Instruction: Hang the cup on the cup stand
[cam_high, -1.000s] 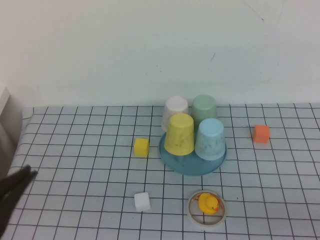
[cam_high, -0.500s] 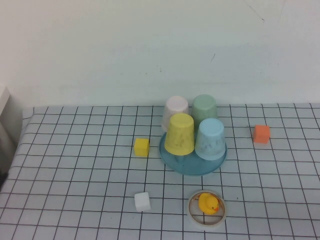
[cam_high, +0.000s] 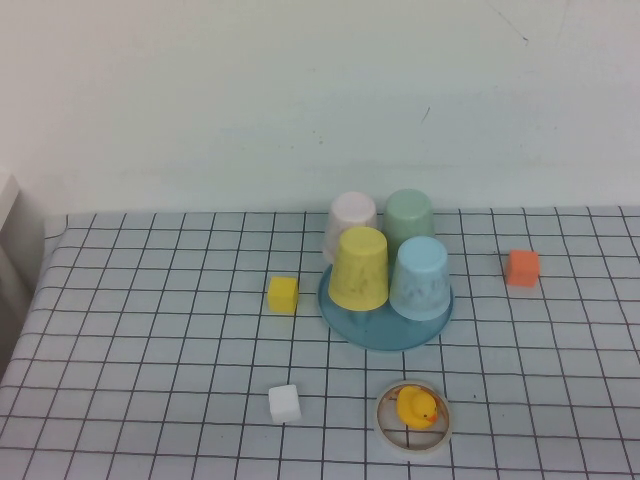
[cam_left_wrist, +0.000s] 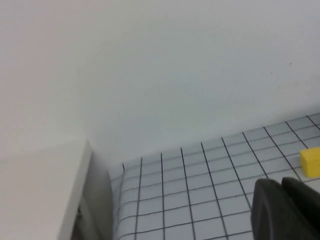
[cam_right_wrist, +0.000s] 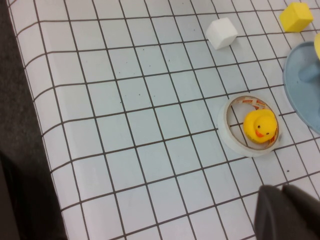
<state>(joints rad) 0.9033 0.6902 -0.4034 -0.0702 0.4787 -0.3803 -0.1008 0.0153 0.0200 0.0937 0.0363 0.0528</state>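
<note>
The left gripper (cam_left_wrist: 285, 210) hangs off the table's left edge, fingers pressed together on nothing. Moving right: a yellow cube (cam_high: 283, 294), then the cup stand (cam_high: 385, 325) (four cups inverted on it), the sky-blue cup (cam_high: 420, 278) at its front right, already hung. The right gripper (cam_right_wrist: 287, 212), likewise closed and empty, hovers near the rubber duck (cam_right_wrist: 260, 125). Any careless sweep could topple the cups.

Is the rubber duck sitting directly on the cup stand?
No, the rubber duck sits inside a white tape ring on the table, apart from the cup stand.
</note>
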